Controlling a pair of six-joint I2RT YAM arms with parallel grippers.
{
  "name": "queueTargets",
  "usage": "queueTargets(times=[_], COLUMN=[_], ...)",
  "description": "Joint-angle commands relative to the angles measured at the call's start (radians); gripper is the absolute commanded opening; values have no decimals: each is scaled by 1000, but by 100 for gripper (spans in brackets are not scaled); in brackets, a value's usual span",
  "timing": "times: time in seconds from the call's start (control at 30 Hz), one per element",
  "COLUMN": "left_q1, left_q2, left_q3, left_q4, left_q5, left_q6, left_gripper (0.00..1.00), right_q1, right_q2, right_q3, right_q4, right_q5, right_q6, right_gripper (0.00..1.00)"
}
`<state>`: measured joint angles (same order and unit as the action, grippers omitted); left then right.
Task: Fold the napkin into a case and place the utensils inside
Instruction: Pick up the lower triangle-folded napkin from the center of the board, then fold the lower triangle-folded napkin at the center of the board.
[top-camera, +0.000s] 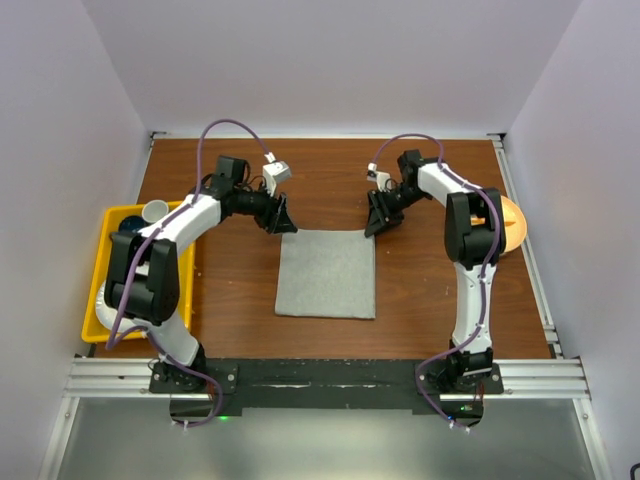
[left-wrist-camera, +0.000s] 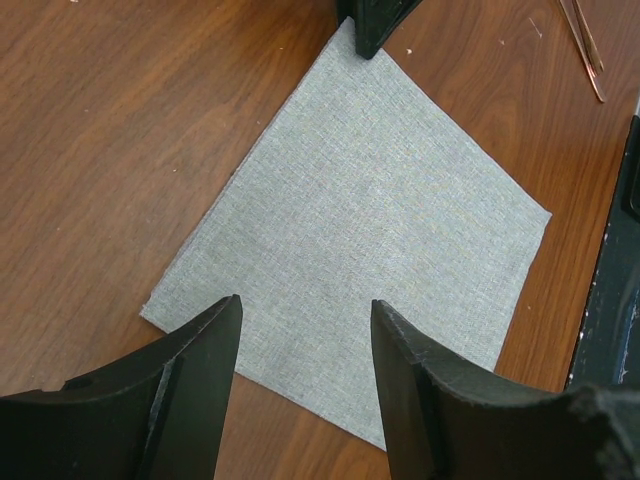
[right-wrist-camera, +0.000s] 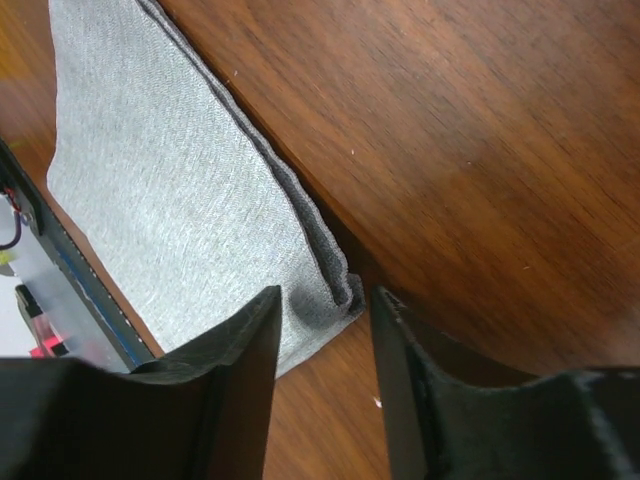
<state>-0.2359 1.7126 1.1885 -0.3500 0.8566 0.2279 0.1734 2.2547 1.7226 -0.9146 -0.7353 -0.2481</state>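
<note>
Napkin (top-camera: 326, 273) lies flat mid-table (top-camera: 330, 180), seemingly folded once. Left gripper (top-camera: 284, 224) and right gripper (top-camera: 374, 228) stand parted at its far corners. Cutlery (left-wrist-camera: 588, 45) is not yet inside.

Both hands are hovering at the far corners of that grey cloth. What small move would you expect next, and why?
Probably the right hand pinches shut on its corner. The left hand and right hand each stand open at a far corner of the napkin. It lies flat, with a doubled edge by the right hand, so a grip likely comes before any further fold.
</note>
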Motion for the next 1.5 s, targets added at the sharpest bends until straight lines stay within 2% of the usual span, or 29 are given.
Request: queueTargets(times=[0.0,0.17,0.47,0.8,1.17,1.47], left_q1=[12,23,43,55,86,119], left_q2=[-48,-50,-61,-84,-114,-133], left_q3=[-12,-23,-47,-59,-53,-59], left_q4=[34,49,97,99,31,11], left_q5=[-7,-27,-80,-154,-209,-222], left_q6=[-7,-38,-107,-148,-140,-141], left_gripper=[59,59,59,64,67,68], right_q1=[-5,-3,-2,46,159,233], right_q2=[3,-35,-153,-309,-487,-587], right_q3=[54,42,-63,-207,-385,-504], right_q4=[-36,-27,69,166,264,290], right_q5=[-27,-44,-55,5,134,146], right_q6=[-43,-69,-109,-235,-525,-712], right_gripper=[40,24,0,0,0,0])
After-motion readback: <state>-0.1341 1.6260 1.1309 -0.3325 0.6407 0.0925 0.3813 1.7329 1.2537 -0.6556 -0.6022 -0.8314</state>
